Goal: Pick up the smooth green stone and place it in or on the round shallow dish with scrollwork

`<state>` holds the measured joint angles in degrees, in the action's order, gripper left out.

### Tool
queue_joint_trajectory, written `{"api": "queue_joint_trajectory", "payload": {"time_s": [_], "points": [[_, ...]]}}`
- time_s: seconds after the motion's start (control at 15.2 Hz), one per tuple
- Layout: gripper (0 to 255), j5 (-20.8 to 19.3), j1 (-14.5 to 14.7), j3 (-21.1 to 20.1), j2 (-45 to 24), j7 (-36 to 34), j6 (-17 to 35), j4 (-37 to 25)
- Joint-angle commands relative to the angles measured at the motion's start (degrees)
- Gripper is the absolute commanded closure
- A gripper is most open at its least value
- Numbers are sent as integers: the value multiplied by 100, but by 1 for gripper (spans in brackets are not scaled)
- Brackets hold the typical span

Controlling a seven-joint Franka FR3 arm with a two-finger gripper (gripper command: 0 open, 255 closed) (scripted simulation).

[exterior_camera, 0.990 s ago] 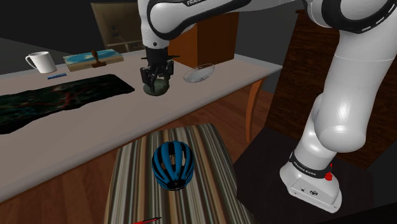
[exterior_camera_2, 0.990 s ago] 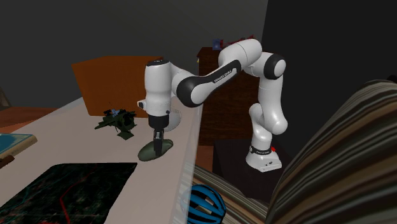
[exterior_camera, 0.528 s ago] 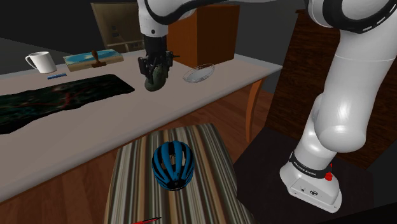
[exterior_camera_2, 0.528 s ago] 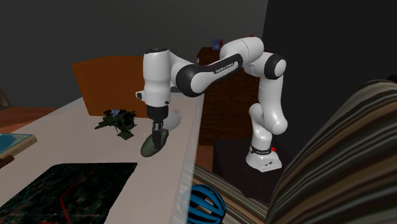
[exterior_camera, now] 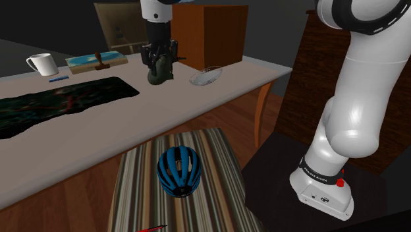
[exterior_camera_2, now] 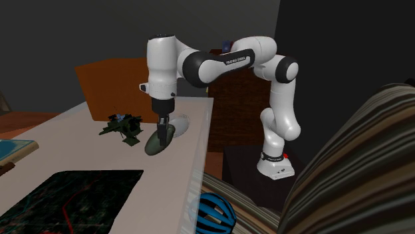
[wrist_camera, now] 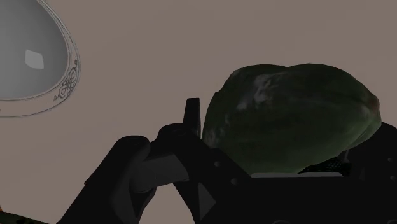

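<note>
Nearest in the shoulder view, one blue helmet (exterior_camera: 178,171) sits on a striped cushion (exterior_camera: 217,188). A single red sliver (exterior_camera: 153,229) at that view's bottom edge is cut off and too little of it shows to name.

Beyond it the tabletop (exterior_camera: 99,125) carries one black mat (exterior_camera: 59,102), which runs off the shoulder view's left edge. Farther back are one blue pen (exterior_camera: 58,79) and one white mug (exterior_camera: 41,64).

The gripper (exterior_camera_2: 163,130) is clamped on the one dark green stone (wrist_camera: 292,121). The stone hangs on edge from the fingers above the tabletop. In the wrist view one finger (wrist_camera: 191,121) presses its side and the other is hidden behind it.

Just beside the stone, toward the shoulder view's right, lies one shallow pale dish (exterior_camera: 206,76) with scrollwork on its rim. The wrist view cuts it off at the edge, and in the second exterior view the gripper and stone cover part of it.

One dark green object (exterior_camera_2: 123,126) beside them is hard to make out. Farthest back stands one brown box (exterior_camera: 209,33).
</note>
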<state>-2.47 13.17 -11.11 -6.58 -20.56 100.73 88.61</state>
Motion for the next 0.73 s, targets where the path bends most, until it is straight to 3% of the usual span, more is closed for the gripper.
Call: {"api": "queue_joint_trajectory", "payload": {"time_s": [0.0, 0.59, 0.66], "points": [[255, -6, 6, -3, -33, -1, -173, -206], [255, -53, 44, -18, -257, -11, -947, -1200], [255, -5, -43, 34, -114, 119, -901, -1018]]}}
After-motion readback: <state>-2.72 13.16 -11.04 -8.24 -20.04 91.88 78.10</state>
